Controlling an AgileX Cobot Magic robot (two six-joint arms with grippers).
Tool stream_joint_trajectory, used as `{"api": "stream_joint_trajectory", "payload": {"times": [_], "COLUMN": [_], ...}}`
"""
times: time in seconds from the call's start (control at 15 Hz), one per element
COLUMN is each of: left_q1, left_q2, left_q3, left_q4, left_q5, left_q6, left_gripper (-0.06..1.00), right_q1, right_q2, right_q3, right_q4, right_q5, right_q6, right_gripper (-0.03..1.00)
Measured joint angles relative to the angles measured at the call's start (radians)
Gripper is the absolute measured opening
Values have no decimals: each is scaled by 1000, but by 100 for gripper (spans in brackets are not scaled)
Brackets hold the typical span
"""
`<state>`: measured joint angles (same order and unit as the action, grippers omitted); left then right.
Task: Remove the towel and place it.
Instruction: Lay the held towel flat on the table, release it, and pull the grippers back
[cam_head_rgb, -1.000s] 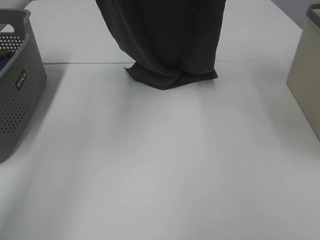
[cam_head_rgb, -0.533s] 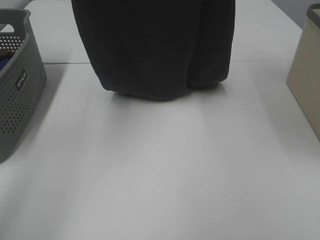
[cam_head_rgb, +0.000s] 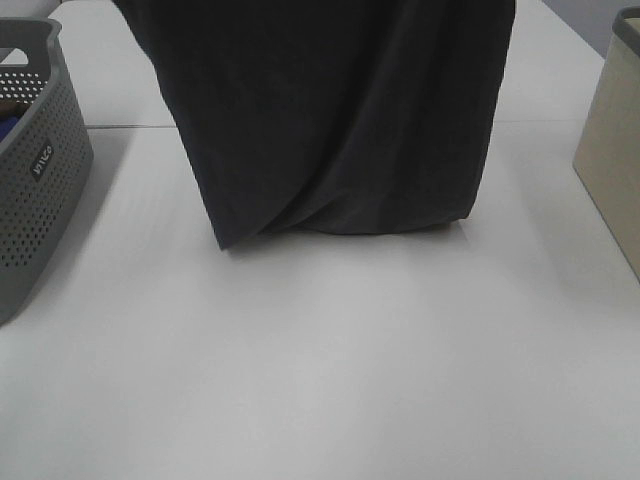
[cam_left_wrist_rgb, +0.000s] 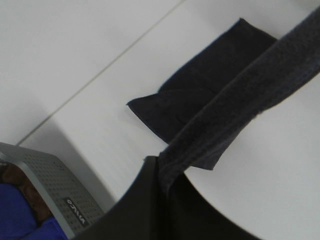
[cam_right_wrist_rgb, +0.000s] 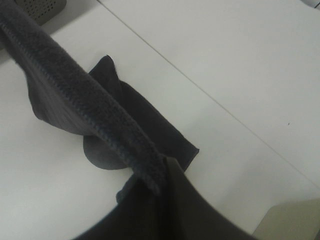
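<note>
Grey perforated basket (cam_head_rgb: 30, 170) sits at the far left of the table (cam_head_rgb: 320, 400), with something blue inside it.

Left gripper (cam_left_wrist_rgb: 161, 167): clenched on 1 top corner of the towel (cam_head_rgb: 340, 120). The thick terry edge runs taut out of it.

Towel: dark charcoal terry. It hangs as a broad curtain over the middle of the table, stretched between the 2 grippers, which sit above the frame of the high view. Diagonal folds fall toward the lower left. Both wrist views show the bottom part lying flat and doubled on the table, near the seam between panels.

Right gripper (cam_right_wrist_rgb: 162, 172): clenched on the opposite top corner, with the stitched hem leading straight into it.

Beige bin (cam_head_rgb: 610, 150) stands at the far right, well apart from the towel.

Handling, judged:
- Soft and limp, with no stiffness of its own. It will fold and bunch wherever it lands.
- Probably moderate weight for cloth. The pile should give good friction, so a slip looks unlikely.
- Best hold is the hemmed corners, where the cloth is thickest.
- Keeping the 2 corners apart should keep it spread.
- Risk: lowered straight down, it would pile onto its own bottom fold.
</note>
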<state>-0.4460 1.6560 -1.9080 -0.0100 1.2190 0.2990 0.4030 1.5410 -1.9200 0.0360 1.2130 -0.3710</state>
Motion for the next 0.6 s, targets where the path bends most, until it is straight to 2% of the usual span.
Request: {"api": "stream_joint_trajectory", "payload": {"times": [0.13,0.4,0.47,0.6], "left_q1": [-35,-97,-121,-135], "left_q2": [-37,-122,-181,-264], "left_q3": [92,309,426,520], "left_q4": [2,-3,-39,-95], "left_q5": [0,-1,-12,-20], "left_q6": [0,-63,-82,-82], "left_gripper": [0,0,0,0], "right_q1": [0,0,0,1], "right_q2": [-19,-127,-217,-301], "right_q3": [57,330,481,594], "right_q4": [0,47,65,66], "right_q5": [4,5,3,2], "right_q6": [22,73,100,106], "right_gripper": [1,1,1,1]}}
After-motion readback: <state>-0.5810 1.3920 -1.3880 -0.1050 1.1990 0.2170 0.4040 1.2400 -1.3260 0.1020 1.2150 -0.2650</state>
